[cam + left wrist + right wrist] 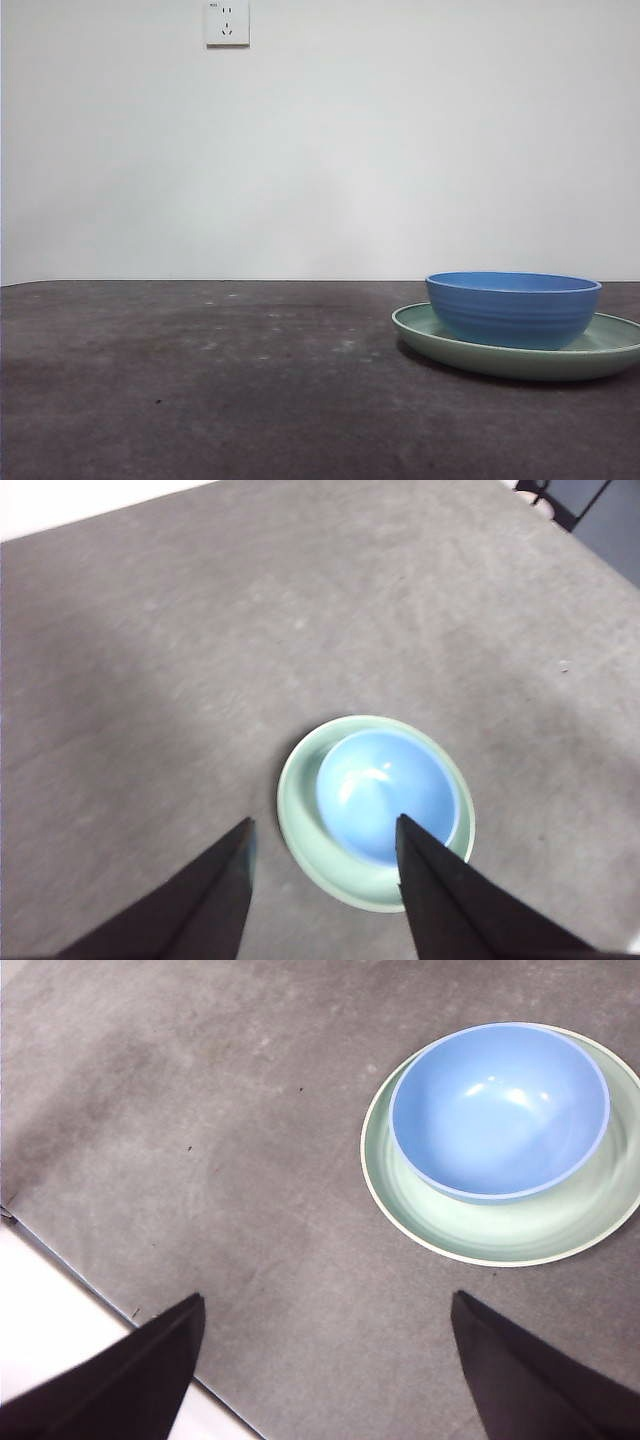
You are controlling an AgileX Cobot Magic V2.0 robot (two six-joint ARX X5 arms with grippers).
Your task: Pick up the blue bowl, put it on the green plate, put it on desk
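Note:
The blue bowl (513,308) sits upright inside the green plate (420,326) on the desk (200,380), at the right of the front view. No arm shows in the front view. Seen from the left wrist view, the bowl (385,793) and plate (300,810) lie well below my left gripper (325,832), whose jaws stand open and empty. My right gripper (325,1305) is also open and empty, high above the desk and off to one side of the bowl (498,1110) and plate (500,1235).
A wall socket (227,22) is on the white wall behind. The desk's edge (90,1295) runs close under the right gripper. Dark furniture (590,510) stands beyond the desk's far corner.

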